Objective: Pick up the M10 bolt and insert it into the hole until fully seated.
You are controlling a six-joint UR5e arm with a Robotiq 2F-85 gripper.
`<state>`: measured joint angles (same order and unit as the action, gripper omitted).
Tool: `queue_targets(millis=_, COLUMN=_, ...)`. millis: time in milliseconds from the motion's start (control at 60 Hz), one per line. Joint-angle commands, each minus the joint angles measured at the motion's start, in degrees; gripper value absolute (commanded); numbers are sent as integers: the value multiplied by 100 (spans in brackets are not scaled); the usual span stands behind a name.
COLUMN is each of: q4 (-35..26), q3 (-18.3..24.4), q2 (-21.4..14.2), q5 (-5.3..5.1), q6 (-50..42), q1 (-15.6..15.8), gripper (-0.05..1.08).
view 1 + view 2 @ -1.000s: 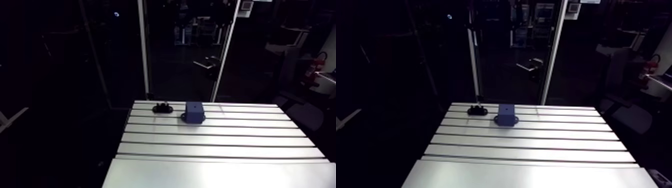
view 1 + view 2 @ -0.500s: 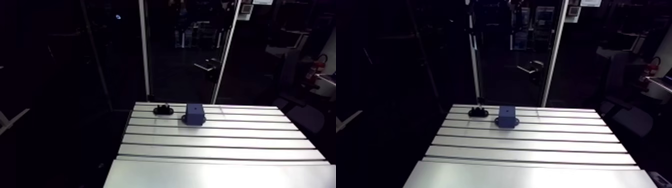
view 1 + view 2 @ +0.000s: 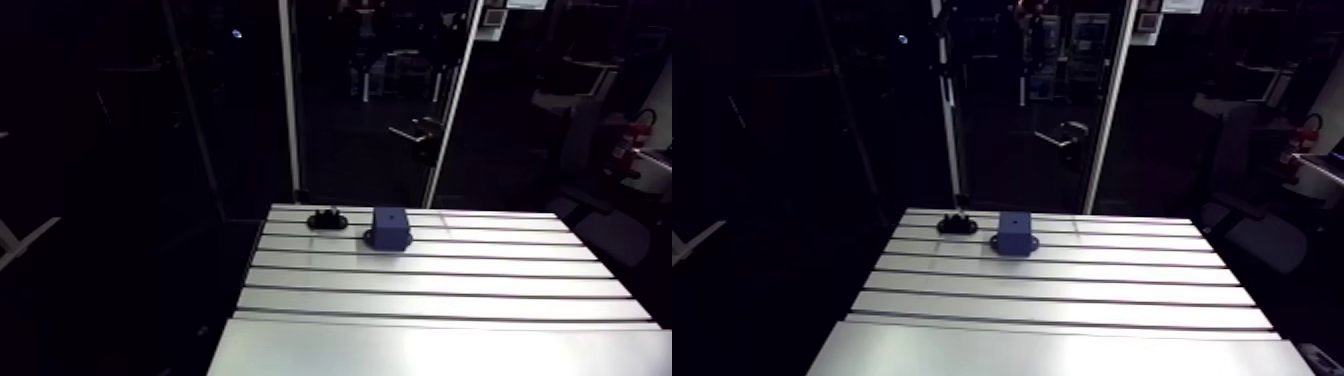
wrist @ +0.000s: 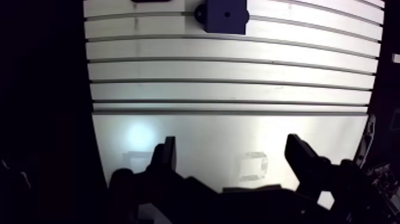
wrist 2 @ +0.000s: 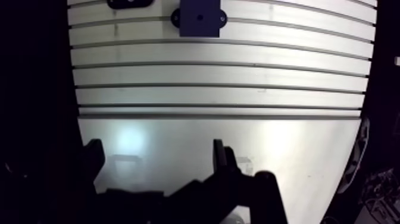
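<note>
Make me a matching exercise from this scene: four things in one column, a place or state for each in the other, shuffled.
Things:
1. blue block
2. small black part
3. end effector
4. table

Descriptions:
A. open, holding nothing
B. ruled with long slots
C. has a hole in its top
D. beside the block, at the table's far edge

Pairs: 1-C, 2-D, 3-A, 4-B.

The worktop [image 3: 430,300] is smooth, pale metal with a soft, light-catching sheen, the blue block [image 3: 390,227] looks like matt plastic, and the small black piece [image 3: 326,217] is dull.
</note>
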<state>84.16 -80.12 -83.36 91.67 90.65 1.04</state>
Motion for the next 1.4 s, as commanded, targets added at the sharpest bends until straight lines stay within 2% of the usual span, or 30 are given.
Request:
queue_targets(millis=17, q4=217, q3=-71, q2=-9, q5=-4, q6=9, q1=2, gripper=1)
queue_targets(millis=1400, q4=324, q3=-60, q2=44, q5=4, q6=94, q1=12, gripper=1)
